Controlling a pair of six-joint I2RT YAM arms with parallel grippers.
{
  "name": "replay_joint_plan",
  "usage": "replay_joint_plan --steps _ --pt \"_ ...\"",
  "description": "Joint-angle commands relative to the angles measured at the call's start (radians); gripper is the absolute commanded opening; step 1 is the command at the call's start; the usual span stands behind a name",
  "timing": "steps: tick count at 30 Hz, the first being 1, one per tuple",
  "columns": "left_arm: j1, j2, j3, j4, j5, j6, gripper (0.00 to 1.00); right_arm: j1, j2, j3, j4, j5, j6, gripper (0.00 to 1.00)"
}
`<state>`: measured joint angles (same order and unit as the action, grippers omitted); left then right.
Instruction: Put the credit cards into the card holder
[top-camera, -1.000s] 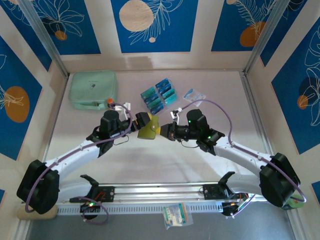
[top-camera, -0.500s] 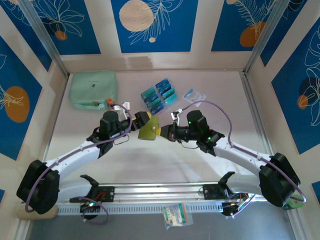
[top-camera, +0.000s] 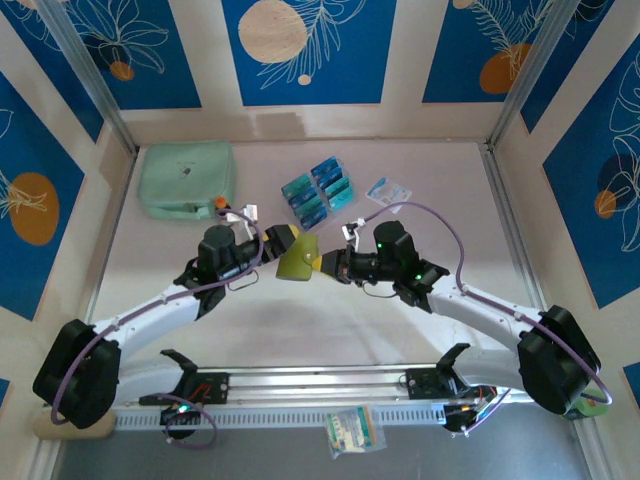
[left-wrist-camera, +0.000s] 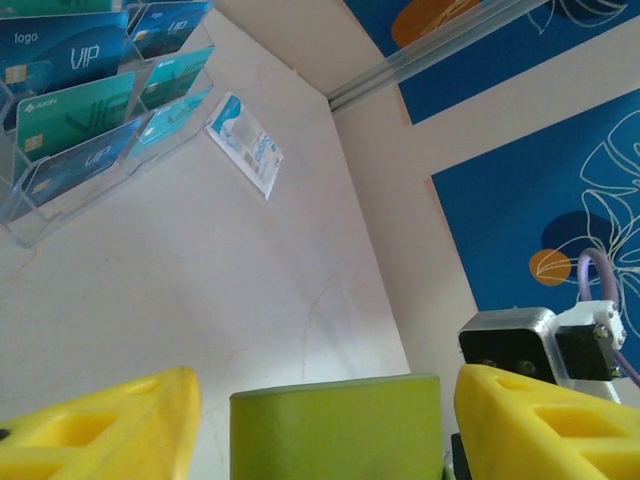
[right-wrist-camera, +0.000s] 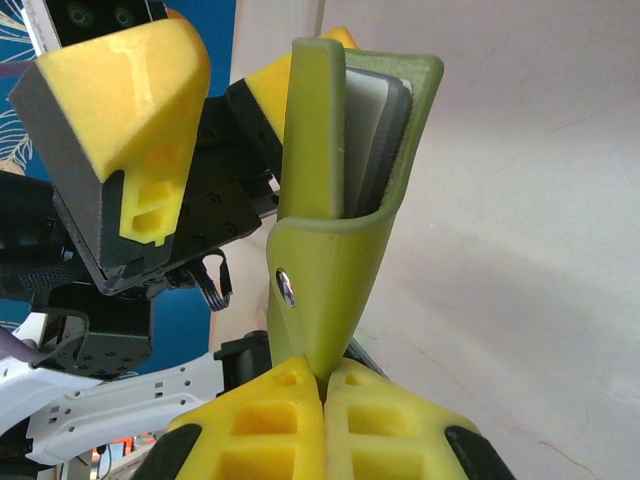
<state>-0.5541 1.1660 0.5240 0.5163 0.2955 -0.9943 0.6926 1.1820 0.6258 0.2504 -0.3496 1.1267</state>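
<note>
Olive-green wallet (top-camera: 297, 262) is held off the table (top-camera: 300, 330), above its middle, between the two grippers. Right gripper (top-camera: 326, 266) is clamped tight on the wallet's narrow flap by the snap. From the right wrist, the folded body stands up from those fingers, long axis pointing away from them. Left gripper (top-camera: 281, 250) faces it, jaws part-way apart with the wallet's edge between them. There is a gap on each side from the left wrist, so no grip there.

Cards (top-camera: 320, 192) sit in a clear stand (left-wrist-camera: 40, 215) toward the far edge, beyond the wallet. Both arms look about equally near them, and the left is the free one. Wallet's lower part is cut off from the left wrist. Can't tell if the pockets hold a card.
</note>
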Motion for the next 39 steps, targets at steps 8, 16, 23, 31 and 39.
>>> replay_joint_plan --steps 8,16,23,31,39 --pt "-0.009 0.001 -0.022 0.065 0.034 -0.004 0.64 -0.001 -0.008 -0.008 0.046 -0.036 0.012 0.00" --pt "-0.009 0.006 -0.042 0.099 0.042 -0.009 0.54 -0.002 -0.006 -0.004 0.041 -0.037 0.010 0.00" --pt "-0.009 0.011 -0.033 0.123 0.070 -0.014 0.39 -0.002 0.005 -0.006 0.049 -0.034 0.012 0.00" --pt "-0.009 0.037 -0.032 0.174 0.107 -0.035 0.29 -0.005 0.031 -0.005 0.064 -0.034 0.016 0.00" --pt "-0.008 0.013 -0.044 0.148 0.061 -0.011 0.00 -0.034 -0.024 0.026 -0.153 0.032 -0.097 0.27"
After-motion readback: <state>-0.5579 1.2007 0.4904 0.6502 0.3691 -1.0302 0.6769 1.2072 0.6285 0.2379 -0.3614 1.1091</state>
